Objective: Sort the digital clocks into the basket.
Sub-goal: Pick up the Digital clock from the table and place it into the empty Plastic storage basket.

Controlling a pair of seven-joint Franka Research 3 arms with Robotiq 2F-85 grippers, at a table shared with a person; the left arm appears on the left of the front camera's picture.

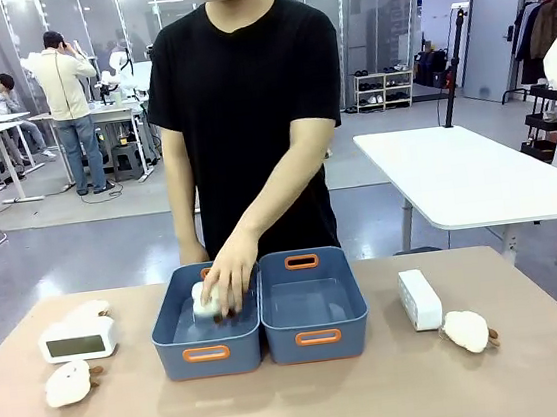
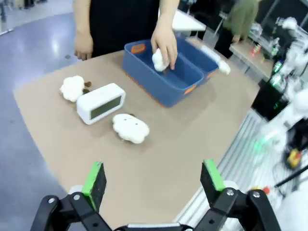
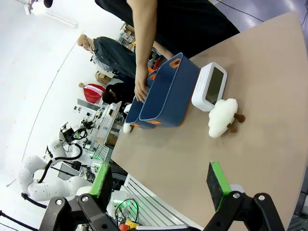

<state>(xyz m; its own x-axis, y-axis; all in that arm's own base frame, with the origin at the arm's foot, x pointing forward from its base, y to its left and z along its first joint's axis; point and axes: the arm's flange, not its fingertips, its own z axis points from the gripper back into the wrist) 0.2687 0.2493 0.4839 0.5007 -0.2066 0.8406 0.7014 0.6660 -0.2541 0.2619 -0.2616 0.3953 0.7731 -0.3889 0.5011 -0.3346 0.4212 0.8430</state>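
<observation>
Clocks were both seen outside the bins. The left clock (image 1: 77,340) was stood at the left of the table (image 1: 301,407), between a near plush (image 1: 69,383) and a far plush (image 1: 89,311). The right clock (image 1: 420,299) was set near the right bin (image 1: 318,337), with a third plush (image 1: 469,330) beside it. No clock had yet been sorted. A person's hand (image 1: 231,274) was down inside the left bin (image 1: 207,354), laid over a fourth plush (image 1: 205,299).

The left gripper (image 2: 154,185) and right gripper (image 3: 161,185) were spread wide, with nothing gripped, well apart from everything on the table. Either clock was judged the next pick: a descent over the white body, with the jaws set across its narrow depth.

The right clock's face was hidden from the front but plainly shown in the right wrist view. Both clocks were taken in together from the front.
</observation>
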